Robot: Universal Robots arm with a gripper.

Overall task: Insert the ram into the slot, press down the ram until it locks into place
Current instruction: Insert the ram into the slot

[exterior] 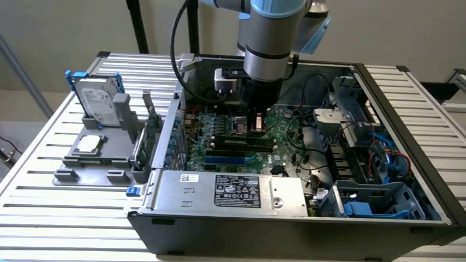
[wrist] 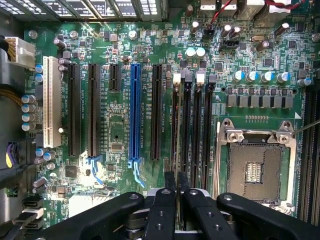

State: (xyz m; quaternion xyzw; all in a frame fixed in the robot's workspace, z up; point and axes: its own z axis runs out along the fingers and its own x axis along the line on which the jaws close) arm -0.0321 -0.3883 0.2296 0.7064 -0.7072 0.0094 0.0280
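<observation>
Blue connector: parallel look-alike, near; sideways drift would put the ram astray.
Ram: edge-on along the slot, seemingly entered; whether locked I cannot tell.
Claw: fingers pinched together on the ram's top edge, near the middle; pushing there may tilt it, leaving an end clip unlatched.
Neighbouring sockets: just beside; a slip could scrape them.
Processor socket: open, contacts exposed to a stray finger.
</observation>
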